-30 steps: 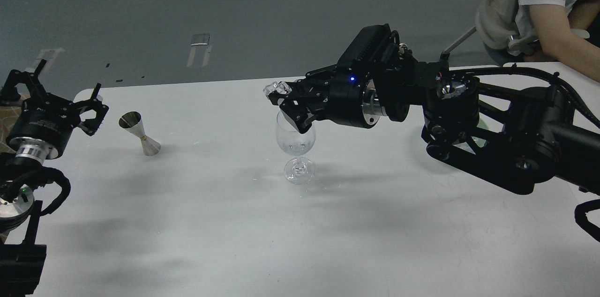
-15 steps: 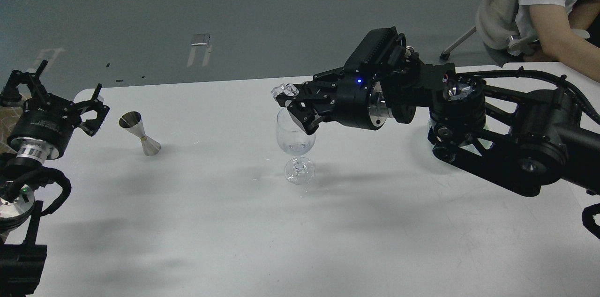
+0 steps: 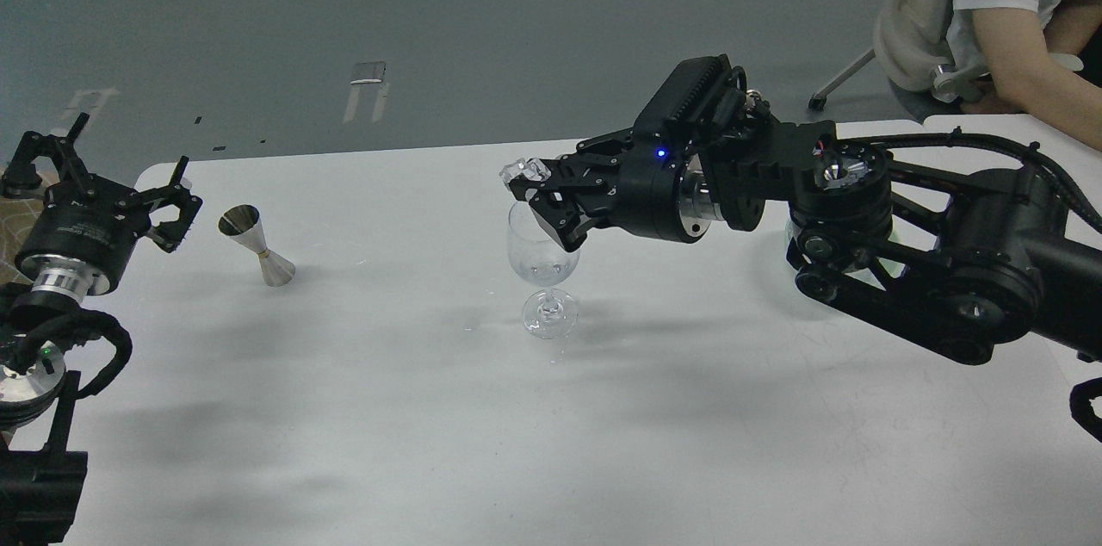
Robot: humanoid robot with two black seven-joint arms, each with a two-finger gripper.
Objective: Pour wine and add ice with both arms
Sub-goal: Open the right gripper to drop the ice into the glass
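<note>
Head view: right gripper [image 3: 535, 191] clamped on one ice cube [image 3: 525, 172], held just above the rim of the wine glass [image 3: 541, 257] – glass upright mid-table, nearer the far edge; liquid inside too faint to make out. Right arm [image 3: 904, 227] reaches in from the right edge. Left gripper [image 3: 103, 176] – fingers spread apart, holding nothing – at the far left corner, beside the steel jigger [image 3: 256, 245] on the white tabletop [image 3: 430, 443]

A clear glassy ice cube [image 3: 524, 172] sits pinched in the right pincer [image 3: 535, 193] above the glass rim.
</note>
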